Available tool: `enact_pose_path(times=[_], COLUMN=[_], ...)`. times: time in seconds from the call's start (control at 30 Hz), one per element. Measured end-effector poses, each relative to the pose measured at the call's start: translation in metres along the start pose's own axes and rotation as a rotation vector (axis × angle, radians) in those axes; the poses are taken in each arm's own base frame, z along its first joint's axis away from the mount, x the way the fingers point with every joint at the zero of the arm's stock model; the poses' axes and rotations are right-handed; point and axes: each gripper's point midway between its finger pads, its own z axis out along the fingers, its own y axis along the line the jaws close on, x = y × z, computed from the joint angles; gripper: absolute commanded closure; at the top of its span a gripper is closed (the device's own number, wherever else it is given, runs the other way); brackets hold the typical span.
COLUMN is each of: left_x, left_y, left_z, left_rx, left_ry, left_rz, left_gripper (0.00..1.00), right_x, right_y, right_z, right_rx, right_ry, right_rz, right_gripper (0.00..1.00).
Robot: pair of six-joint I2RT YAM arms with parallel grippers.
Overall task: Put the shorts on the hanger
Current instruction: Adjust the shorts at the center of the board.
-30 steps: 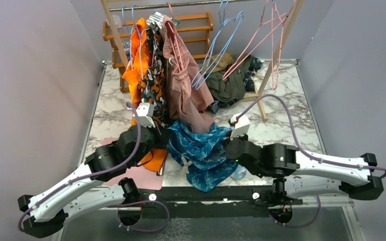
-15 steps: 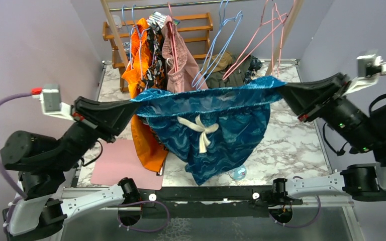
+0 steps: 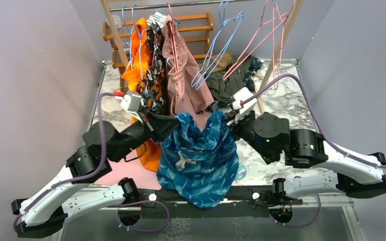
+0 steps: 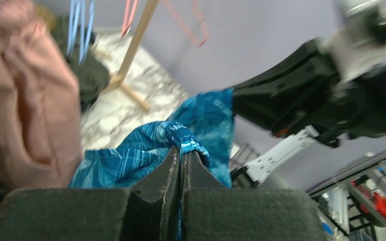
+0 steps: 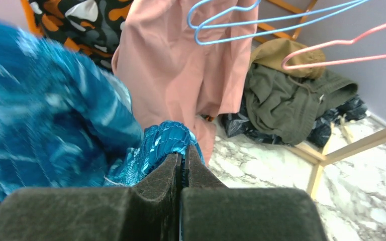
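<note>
The teal leaf-print shorts [image 3: 197,156] hang bunched between my two grippers, the white drawstring [image 3: 183,160] facing front, the lower part drooping past the table's near edge. My left gripper [image 3: 176,122] is shut on one end of the waistband [image 4: 181,136]. My right gripper [image 3: 227,125] is shut on the other end [image 5: 166,138]. The two grippers are close together, just in front of the rack. The pink hanger [image 3: 260,36] hangs empty from the rack's right end, behind and to the right of my right gripper. It also shows in the right wrist view, as the hanger [image 5: 342,59].
On the rack [image 3: 176,5] hang orange shorts [image 3: 134,70], orange-black patterned shorts [image 3: 153,75], dusty-pink shorts [image 3: 183,85] and light blue hangers [image 3: 216,50]. An olive garment pile [image 3: 231,83] lies behind, by the rack's wooden leg [image 3: 261,95]. A pink mat [image 3: 125,175] lies at front left.
Half a second ago both arms were raised and spread wide, stretching the waistband flat. Now the grippers have come down and together, and the shorts hang bunched.
</note>
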Motion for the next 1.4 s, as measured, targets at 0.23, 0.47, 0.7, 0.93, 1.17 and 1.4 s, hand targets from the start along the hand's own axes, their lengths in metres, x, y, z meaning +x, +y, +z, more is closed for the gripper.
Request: enact_pose_path(times=[0.23, 0.47, 0.7, 0.93, 1.17, 1.4], left_x=[0.055, 0.126, 0.175, 0.149, -0.003, 0.018], left_y=[0.055, 0.111, 0.149, 0.143, 0.038, 0.042], left_z=[-0.002, -0.024, -0.046, -0.043, -0.022, -0.019], left_rx=[-0.202, -0.392, -0.549, -0.593, -0.294, -0.248], left_ry=[0.090, 0.239, 0.380, 0.341, 0.031, 0.018], left_rz=[-0.026, -0.032, -0.028, -0.036, -0.160, -0.208], left_gripper=[1.00, 1.00, 1.00, 1.00, 1.00, 1.00], right_x=[-0.013, 0.062, 0.161, 0.174, -0.022, -0.012], right_y=[-0.019, -0.031, -0.054, -0.057, -0.067, -0.075], right_z=[0.003, 0.008, 0.023, 0.037, -0.001, -0.007], right_rx=[0.113, 0.202, 0.292, 0.268, 0.103, 0.129], right_ry=[-0.049, 0.091, 0.344, 0.415, -0.032, -0.081], right_rz=[-0.037, -0.028, -0.013, 0.052, 0.221, 0.250], right_gripper=[0.99, 0.99, 0.99, 0.99, 0.99, 0.99])
